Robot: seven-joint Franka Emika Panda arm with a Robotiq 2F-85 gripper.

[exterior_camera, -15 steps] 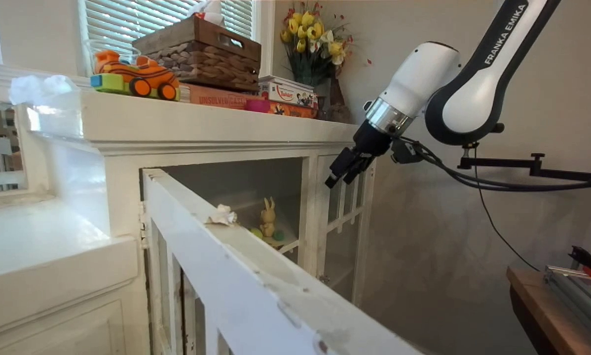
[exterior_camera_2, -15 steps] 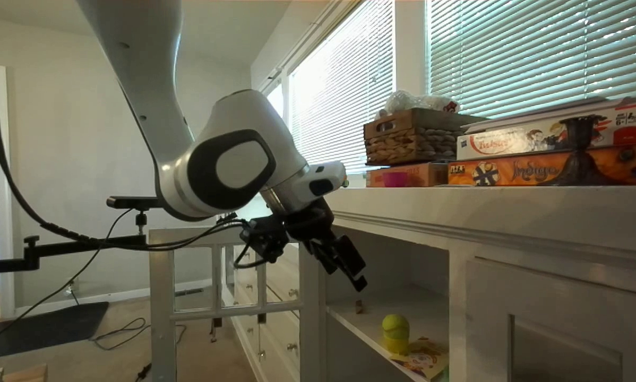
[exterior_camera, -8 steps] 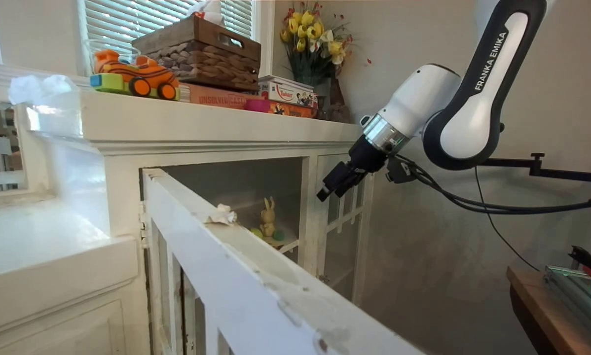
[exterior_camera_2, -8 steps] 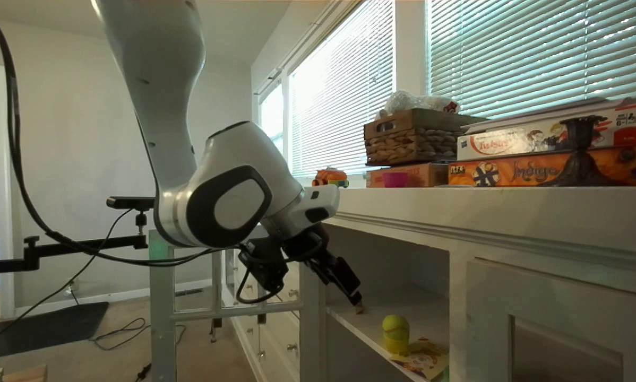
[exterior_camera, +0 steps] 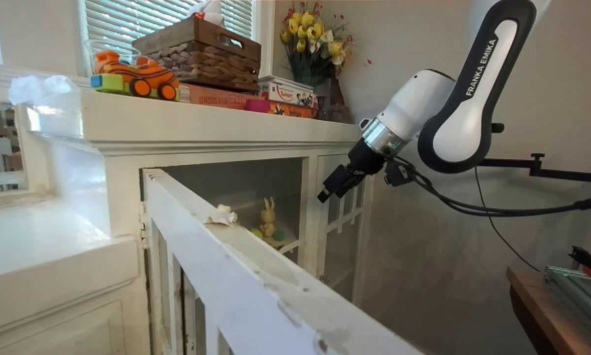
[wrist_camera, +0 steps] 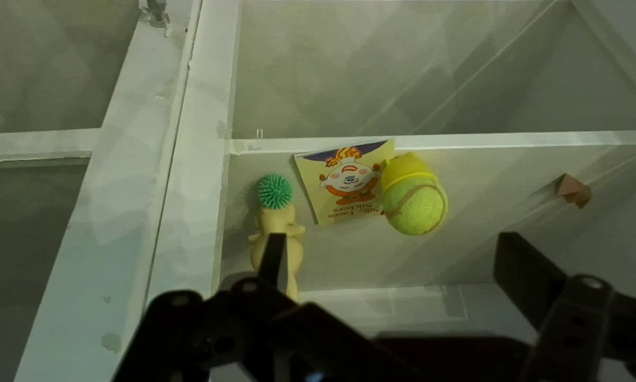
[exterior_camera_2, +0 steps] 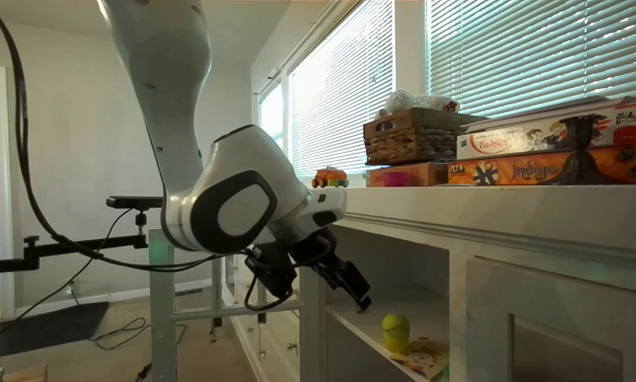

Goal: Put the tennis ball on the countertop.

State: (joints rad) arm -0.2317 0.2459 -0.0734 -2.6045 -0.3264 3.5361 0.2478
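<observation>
One spread claw (wrist_camera: 392,253) faces the tennis ball (wrist_camera: 417,209)

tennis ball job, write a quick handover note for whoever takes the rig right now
Gripper: open, holding nothing, pointing toward the cabinet shelf.
Tennis ball: on that shelf, sitting on a yellow cup-like holder.
Countertop: the white slab above the shelf; the ball is not on it.
Done: gripper faces the shelf; ball not yet grasped.
Left: grip the ball, lift it off the holder, bring it out and up, set it on the countertop.
</observation>
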